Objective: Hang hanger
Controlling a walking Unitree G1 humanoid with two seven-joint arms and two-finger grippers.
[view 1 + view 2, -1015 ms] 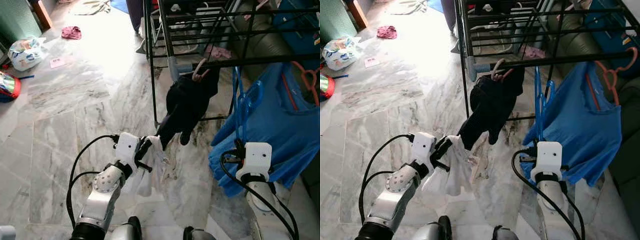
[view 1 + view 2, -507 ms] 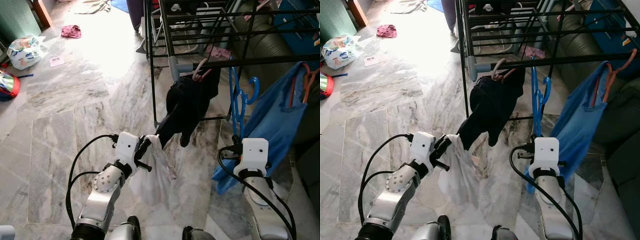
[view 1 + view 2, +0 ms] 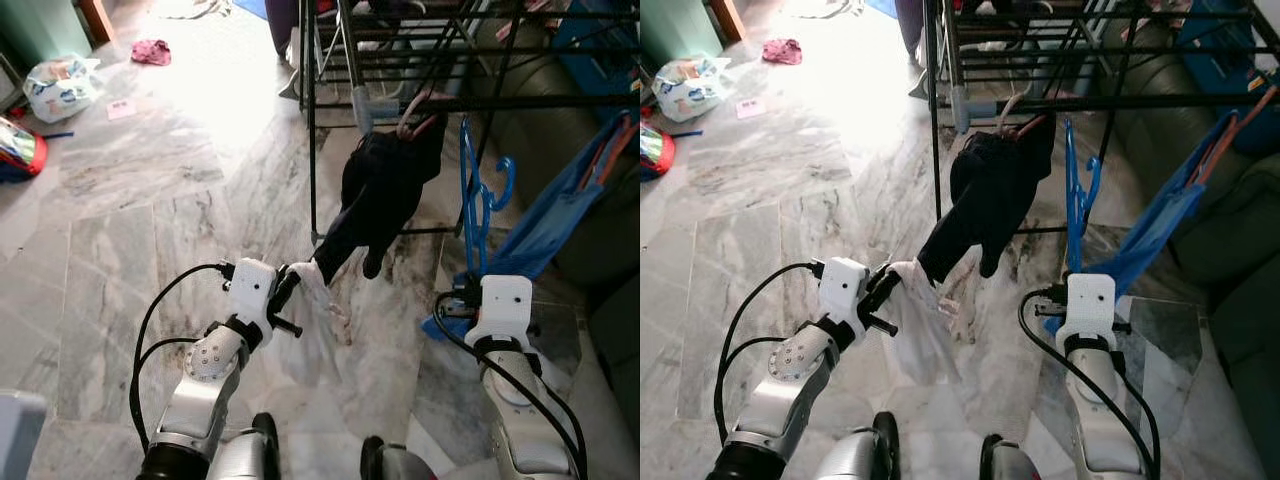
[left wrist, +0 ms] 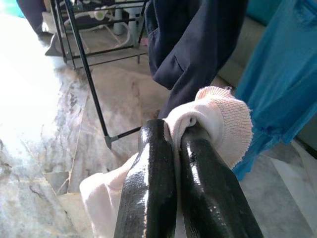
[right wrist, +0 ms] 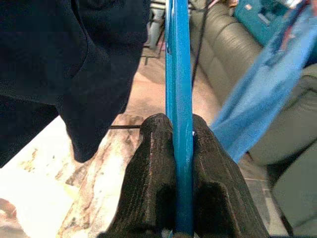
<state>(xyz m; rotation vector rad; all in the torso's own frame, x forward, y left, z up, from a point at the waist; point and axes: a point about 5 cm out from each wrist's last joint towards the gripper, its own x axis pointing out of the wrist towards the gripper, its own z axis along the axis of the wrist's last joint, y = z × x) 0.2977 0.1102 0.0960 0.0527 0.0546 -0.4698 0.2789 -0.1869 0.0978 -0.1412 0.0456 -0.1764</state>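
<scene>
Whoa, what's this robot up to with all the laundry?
It is doing laundry at a black metal drying rack. Its right gripper is shut on a bright blue plastic hanger held upright below the rail. Its left gripper pinches a pale pink knitted garment hanging toward the marble floor. A dark garment already hangs there.

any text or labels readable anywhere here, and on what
No text can be read.
Plastic bag on the floor: printed colours, too blurred to read.
Pink paper on the floor: too small to tell if it bears print.
Blue box behind the rack: a small pale label, unreadable.
The blue hanger, white cloth and black garment show no lettering.
</scene>
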